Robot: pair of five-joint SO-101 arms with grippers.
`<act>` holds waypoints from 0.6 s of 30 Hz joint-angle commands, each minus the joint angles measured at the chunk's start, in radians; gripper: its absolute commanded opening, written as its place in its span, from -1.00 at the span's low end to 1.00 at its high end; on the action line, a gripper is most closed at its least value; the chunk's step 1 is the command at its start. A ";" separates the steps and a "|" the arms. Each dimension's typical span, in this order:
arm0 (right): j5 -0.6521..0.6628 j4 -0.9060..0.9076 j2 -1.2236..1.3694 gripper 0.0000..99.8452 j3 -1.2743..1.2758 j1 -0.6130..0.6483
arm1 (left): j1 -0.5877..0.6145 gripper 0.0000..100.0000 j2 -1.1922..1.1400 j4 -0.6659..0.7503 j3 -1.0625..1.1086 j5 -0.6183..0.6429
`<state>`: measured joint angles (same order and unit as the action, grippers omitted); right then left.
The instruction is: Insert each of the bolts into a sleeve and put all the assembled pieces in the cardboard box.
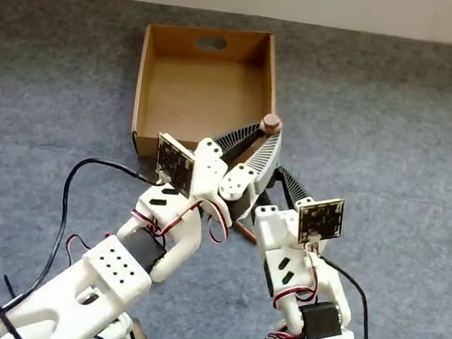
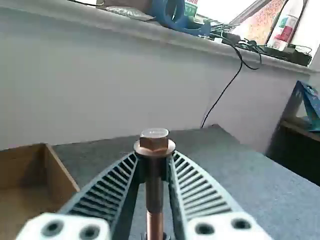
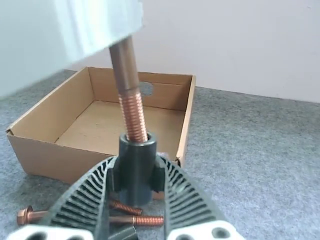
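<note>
Just off a near corner of the cardboard box, L end effector is closed on the copper bolt under its head, R end effector closed round the dark sleeve w/ threads entering; both parts prob. rigid, slick metal, so grip sides firmly.

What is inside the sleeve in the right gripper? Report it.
The threaded end of the copper bolt goes into the top opening of the sleeve; the left gripper holds it just below its head. The sleeve's wall hides how deep it reaches.
</note>
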<state>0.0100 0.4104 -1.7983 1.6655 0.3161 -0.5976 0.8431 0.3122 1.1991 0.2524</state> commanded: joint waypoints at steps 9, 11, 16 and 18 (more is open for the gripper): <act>0.009 -0.021 -0.005 -0.99 0.004 -0.013 | 0.008 -0.98 0.010 -0.008 -0.061 0.009; 0.009 -0.021 -0.005 -0.99 0.004 -0.013 | 0.005 -0.98 0.010 -0.008 -0.073 0.009; 0.009 -0.021 -0.005 -0.99 0.004 -0.013 | 0.004 -0.98 0.010 -0.087 -0.088 0.009; 0.009 -0.021 -0.005 -0.99 0.004 -0.013 | 0.008 -0.98 0.010 -0.123 -0.110 0.011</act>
<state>0.0100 0.4104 -1.7983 1.6671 0.3161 -0.5976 0.8431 0.2294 1.1607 0.2524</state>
